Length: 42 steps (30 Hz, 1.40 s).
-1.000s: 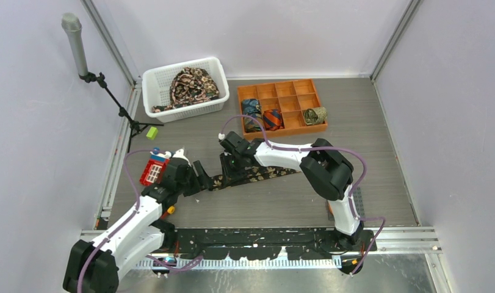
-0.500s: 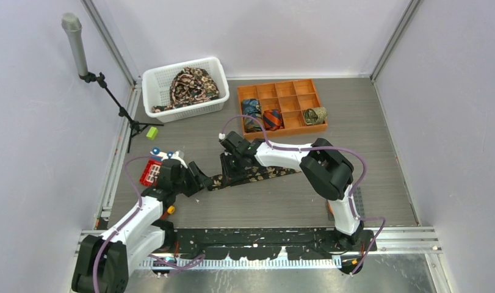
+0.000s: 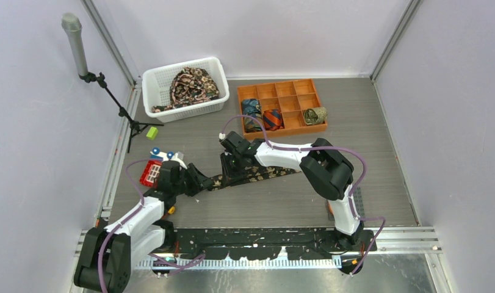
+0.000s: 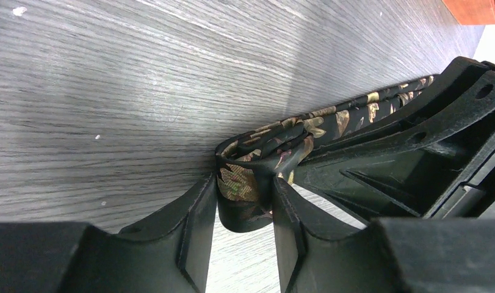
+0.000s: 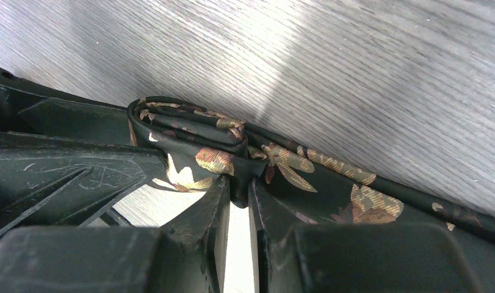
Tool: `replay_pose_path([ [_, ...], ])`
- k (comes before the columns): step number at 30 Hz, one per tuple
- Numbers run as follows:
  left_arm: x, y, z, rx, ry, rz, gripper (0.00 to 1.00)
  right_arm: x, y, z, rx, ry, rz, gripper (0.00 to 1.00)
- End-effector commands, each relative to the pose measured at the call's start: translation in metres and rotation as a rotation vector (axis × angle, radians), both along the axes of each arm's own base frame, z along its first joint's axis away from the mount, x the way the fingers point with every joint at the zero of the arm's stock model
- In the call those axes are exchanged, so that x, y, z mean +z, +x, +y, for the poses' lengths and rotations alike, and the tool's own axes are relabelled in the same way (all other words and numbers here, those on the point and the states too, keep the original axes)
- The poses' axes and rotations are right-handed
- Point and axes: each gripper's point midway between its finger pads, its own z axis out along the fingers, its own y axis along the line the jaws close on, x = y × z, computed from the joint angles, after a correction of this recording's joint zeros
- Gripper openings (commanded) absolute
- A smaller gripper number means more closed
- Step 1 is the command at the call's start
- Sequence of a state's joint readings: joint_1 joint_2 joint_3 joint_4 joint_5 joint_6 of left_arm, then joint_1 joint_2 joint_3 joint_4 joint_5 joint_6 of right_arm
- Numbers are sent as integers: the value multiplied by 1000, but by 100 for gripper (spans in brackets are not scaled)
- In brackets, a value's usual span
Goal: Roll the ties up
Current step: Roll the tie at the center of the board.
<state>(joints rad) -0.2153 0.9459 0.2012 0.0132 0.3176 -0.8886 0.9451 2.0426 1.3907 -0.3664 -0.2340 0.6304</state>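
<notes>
Jaws of your left gripper (image 4: 243, 195) sit pressed against both sides of the folded end of the long black fabric necktie with tan floral print (image 4: 275, 131), its glossy layers bunched between the dark moulded fingers (image 4: 177, 244). Just beside them, the jaws of your right gripper (image 5: 238, 189) pinch the same soft fold, nearly together on the cloth; the flat remainder trails beyond them across the grey wood-grain table (image 5: 354, 61).

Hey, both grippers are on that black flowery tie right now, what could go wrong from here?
The roll is only a loose fold or two; if the left gripper slips, it may spring open. The right gripper pinches the black floral tie right beside the roll, so the two may pull against each other and skew the winding.
</notes>
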Motion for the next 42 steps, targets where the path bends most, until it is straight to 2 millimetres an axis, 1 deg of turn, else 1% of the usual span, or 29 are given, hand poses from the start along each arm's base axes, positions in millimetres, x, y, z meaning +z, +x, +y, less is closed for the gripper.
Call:
replay_pose_path([
  [1,0,2,-5,-9,-34,-18,38,-17,-2,-10,-15,-51,11,22],
  [3,-1,2,-4,-9,-33,-16,35,-16,-2,-10,-15,-48,10,22],
  [7,-2,1,-3,-13,-19,-21,23,-11,-2,-8,-14,-37,11,23],
  [8,-2,1,-2,-14,-12,-20,20,-8,-1,-6,-15,-30,8,25],
  [11,-2,-1,1,-14,12,-15,14,6,2,-4,-15,-18,-7,38],
  [13,1,1,4,-10,28,-26,11,20,4,-1,-12,-2,-23,44],
  [15,-1,-2,7,-4,51,-9,10,34,7,1,-12,12,-42,48],
  [19,2,-2,10,-1,73,-9,8,64,12,8,-10,59,-75,48],
  [21,3,-2,12,2,81,-9,7,74,13,11,-14,79,-83,45],
  [24,5,-1,14,7,97,-7,6,83,18,15,-30,117,-107,38],
  [28,9,-1,16,11,108,-4,6,75,17,22,-29,121,-83,27],
  [30,11,0,17,14,111,-6,6,69,15,25,-22,117,-68,23],
  [36,17,1,18,20,119,-11,5,50,12,32,-15,106,-40,18],
  [42,23,3,18,20,121,-16,4,34,13,36,-10,94,-18,16],
])
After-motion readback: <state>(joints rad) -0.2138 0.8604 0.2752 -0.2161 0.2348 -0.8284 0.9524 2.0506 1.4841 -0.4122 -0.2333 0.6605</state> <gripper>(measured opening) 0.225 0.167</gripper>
